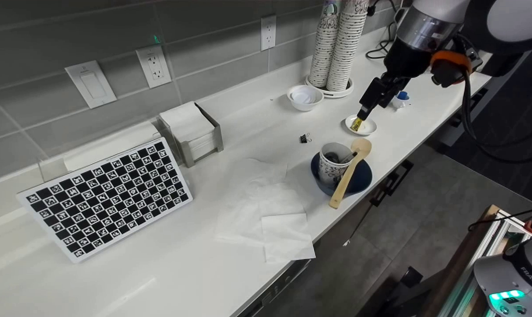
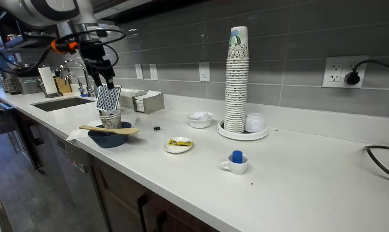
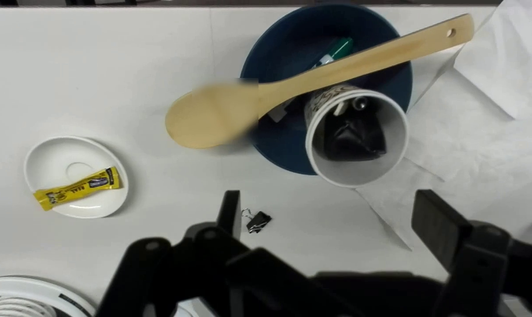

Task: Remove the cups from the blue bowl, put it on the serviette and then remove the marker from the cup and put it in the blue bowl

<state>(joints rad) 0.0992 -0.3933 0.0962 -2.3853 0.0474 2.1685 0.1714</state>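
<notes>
Cups point(image 1: 329, 171) sit in the blue bowl point(image 1: 361, 177) next to the serviette point(image 1: 244, 215), so I think nothing is done yet; the tool point(image 3: 330, 215) is spread wide and holds nothing; lifting the cups out and moving the marker, which I can't surely spot, are left.

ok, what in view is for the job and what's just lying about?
For the job: nested cups; blue bowl; serviette; possibly green marker in the bowl or blue thing in the mug, can't tell.

Not for the job: spoon; clip; packet; saucer; white bowl; chequered board; cup stack; napkin holder.
</notes>
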